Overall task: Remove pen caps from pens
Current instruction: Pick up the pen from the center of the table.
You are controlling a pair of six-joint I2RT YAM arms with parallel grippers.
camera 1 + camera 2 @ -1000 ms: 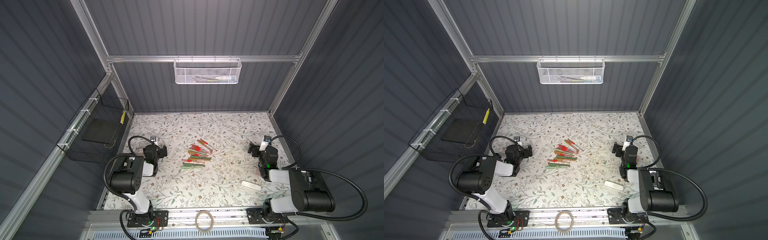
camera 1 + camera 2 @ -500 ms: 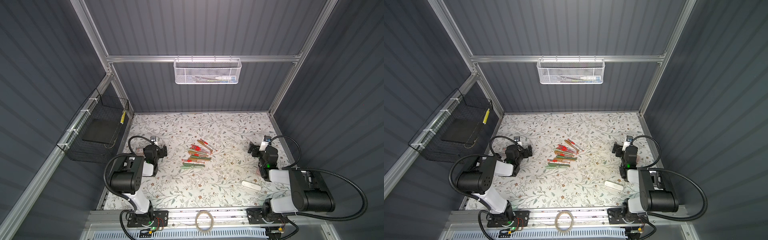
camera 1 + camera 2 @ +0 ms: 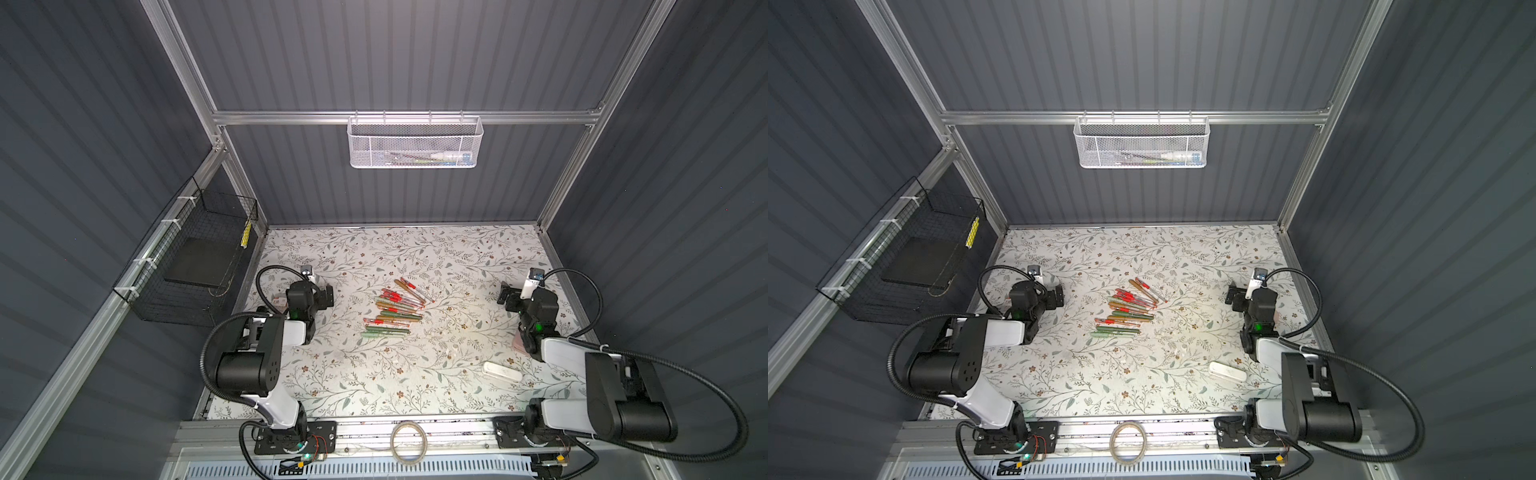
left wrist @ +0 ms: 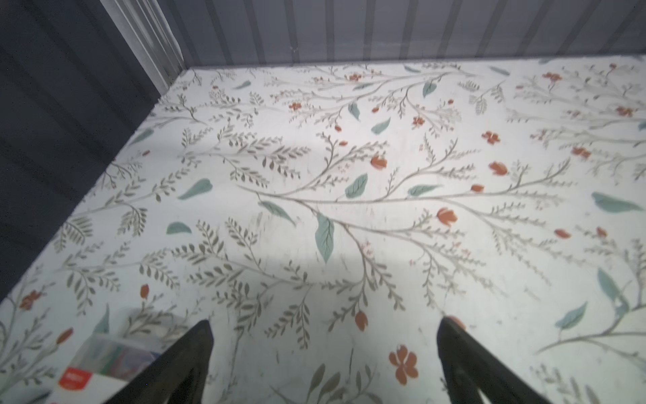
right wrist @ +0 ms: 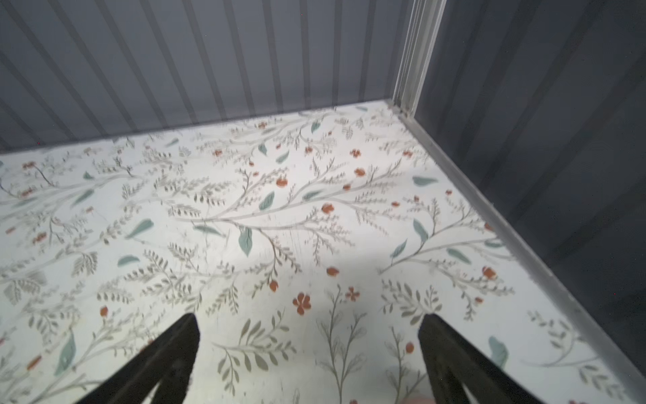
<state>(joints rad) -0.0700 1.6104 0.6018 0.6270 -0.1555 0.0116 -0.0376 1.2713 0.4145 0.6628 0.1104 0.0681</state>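
The pens (image 3: 392,309) (image 3: 1127,309) lie in a loose pile at the middle of the floral table. Some are thin and clear with red accents, others are thicker in olive green and mustard brown. My left gripper (image 3: 323,297) (image 3: 1057,297) rests low at the left of the pile, a good gap away, open and empty. In the left wrist view the left gripper (image 4: 325,323) has only bare table between its fingers. My right gripper (image 3: 508,297) (image 3: 1232,297) sits at the right of the pile, also open. The right gripper (image 5: 309,318) holds nothing in the right wrist view. Neither wrist view shows the pens.
A white oblong case (image 3: 501,372) (image 3: 1227,370) lies near the right arm, and a pink case (image 3: 517,343) peeks from under it. A small box with a red label (image 3: 279,300) (image 4: 101,363) sits beside the left gripper. A white mesh basket (image 3: 415,141) hangs at the back, a black wire basket (image 3: 195,266) on the left wall.
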